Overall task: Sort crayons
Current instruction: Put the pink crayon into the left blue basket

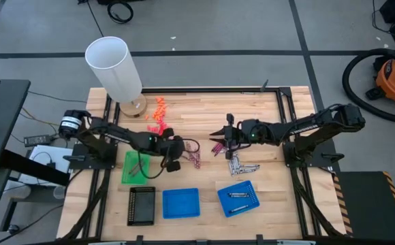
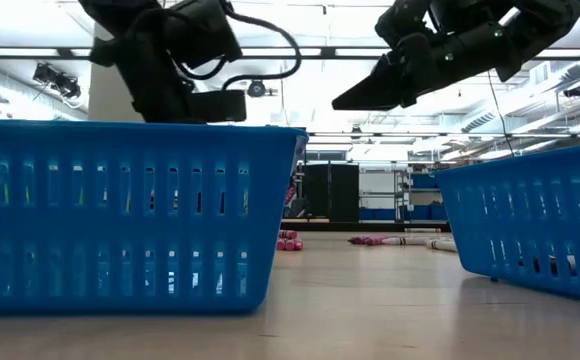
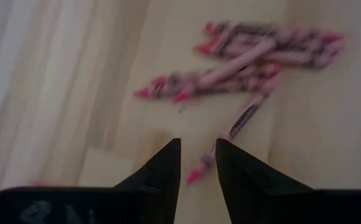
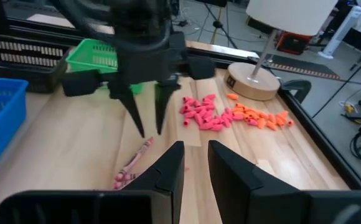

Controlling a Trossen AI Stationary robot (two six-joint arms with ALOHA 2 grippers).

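Crayons (image 3: 243, 59) lie flat, mostly parallel, clustered.

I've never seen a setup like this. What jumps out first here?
Two dark arms meet over the middle of a wooden table, the left gripper poised with jaws open above a heap of pink crayons and the right gripper open close by. A big white lamp stands at the far left corner, bright orange and pink bits scattered beside it.

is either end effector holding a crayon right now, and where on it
Nothing is held. The left end effector hangs open above the pale pink crayons, fingertips empty. The right end effector is open and empty too.
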